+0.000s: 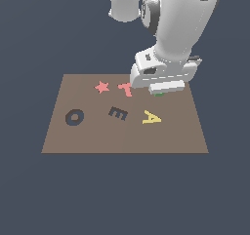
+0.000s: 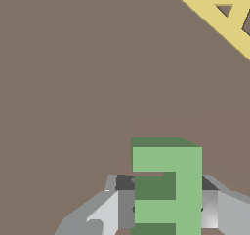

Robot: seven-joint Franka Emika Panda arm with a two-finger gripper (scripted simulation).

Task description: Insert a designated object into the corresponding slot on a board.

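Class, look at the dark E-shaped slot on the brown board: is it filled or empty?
Empty: the slot shows dark and bare, while the green E sits between the hand's fingers.

Exterior view: green E block [image 1: 158,94] almost fully hidden under the end effector [image 1: 166,87], only a sliver of green showing; fingertips too small to tell apart. Arm's upper links cut off by top edge. Board [image 1: 73,141] far edge partly covered by the arm.

Wrist view: E block [image 2: 168,185] cut off at the bottom edge, lowest bar only partly seen. Fingers [image 2: 119,207] cropped there too. Yellow A [image 2: 227,17] cut by the top and side edges.
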